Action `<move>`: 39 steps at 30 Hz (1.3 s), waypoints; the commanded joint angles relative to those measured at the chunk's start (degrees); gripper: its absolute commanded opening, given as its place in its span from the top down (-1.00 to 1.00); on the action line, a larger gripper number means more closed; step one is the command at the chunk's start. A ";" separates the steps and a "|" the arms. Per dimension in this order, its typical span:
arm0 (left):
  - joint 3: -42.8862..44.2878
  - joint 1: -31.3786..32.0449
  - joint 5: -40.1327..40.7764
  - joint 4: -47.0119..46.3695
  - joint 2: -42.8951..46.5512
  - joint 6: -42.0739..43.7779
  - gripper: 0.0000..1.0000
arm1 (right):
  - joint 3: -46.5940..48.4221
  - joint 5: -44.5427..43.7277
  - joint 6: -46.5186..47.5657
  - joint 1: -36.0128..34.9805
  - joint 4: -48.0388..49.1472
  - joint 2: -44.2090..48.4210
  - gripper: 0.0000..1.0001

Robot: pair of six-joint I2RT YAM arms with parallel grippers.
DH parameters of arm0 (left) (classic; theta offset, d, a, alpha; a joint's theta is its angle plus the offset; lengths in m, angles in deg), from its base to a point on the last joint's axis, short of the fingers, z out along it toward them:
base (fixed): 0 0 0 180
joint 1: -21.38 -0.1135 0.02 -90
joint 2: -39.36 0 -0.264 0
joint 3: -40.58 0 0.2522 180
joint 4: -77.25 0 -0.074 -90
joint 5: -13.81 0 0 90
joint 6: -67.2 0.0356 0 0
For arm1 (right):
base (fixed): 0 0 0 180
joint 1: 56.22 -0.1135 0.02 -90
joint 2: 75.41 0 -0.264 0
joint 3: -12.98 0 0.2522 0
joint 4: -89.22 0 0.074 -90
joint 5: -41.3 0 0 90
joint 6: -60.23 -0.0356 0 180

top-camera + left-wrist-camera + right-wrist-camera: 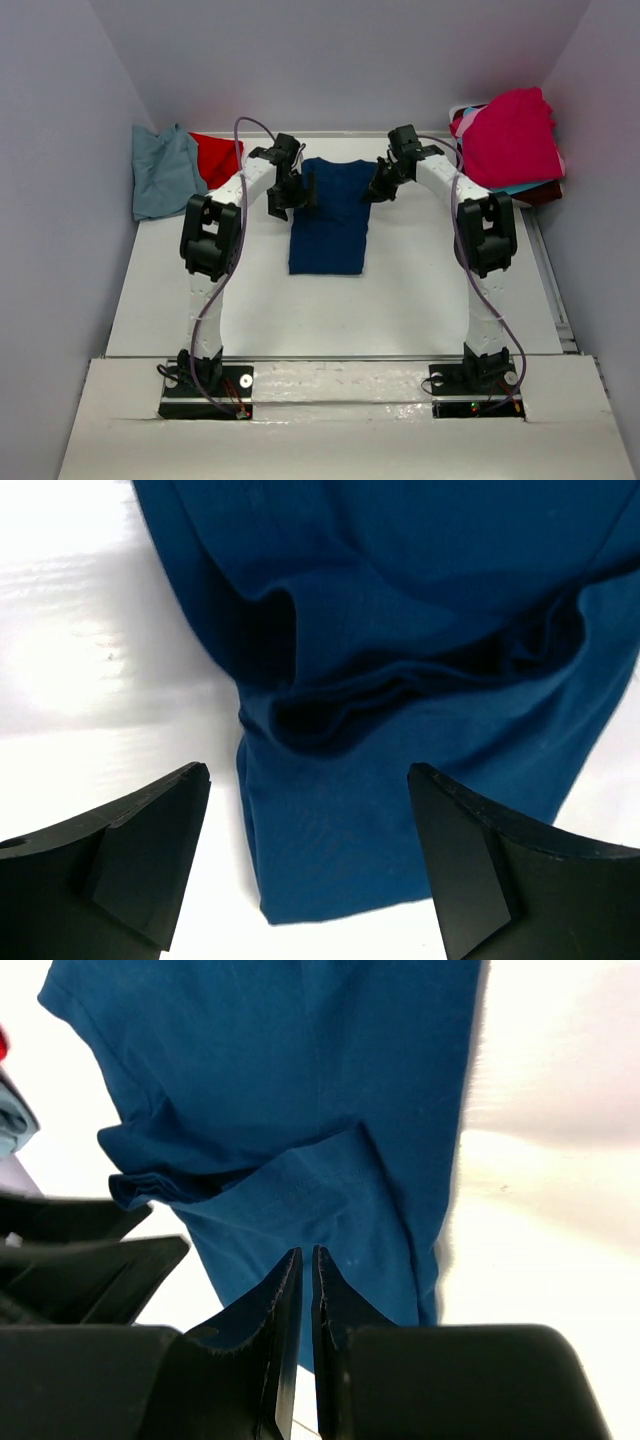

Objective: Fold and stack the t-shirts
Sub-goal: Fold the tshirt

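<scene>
Two claws flank the dark blue t-shirt [330, 230], which lies as a narrow strip between them. The left gripper [296, 192] gapes wide just above where the cloth bunches. The right gripper [381, 186] is pinched shut, seemingly on nothing, at the opposite edge. Next, I'd guess, both must seize that far end and fold it hemward. Any print is hidden.
</scene>
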 commanded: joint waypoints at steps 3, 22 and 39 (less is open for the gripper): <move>4.37 0.23 -4.42 -0.07 -3.48 -0.13 -0.85 | -2.06 5.39 -0.67 -0.34 2.89 -0.63 0.70; 14.29 0.23 16.84 7.22 -9.19 -2.07 -0.85 | 1.53 10.76 0.21 -1.40 7.38 -9.85 0.70; 15.01 0.23 21.85 9.68 -15.52 -2.42 -0.87 | -2.15 4.97 0.39 -1.40 6.42 -8.63 0.69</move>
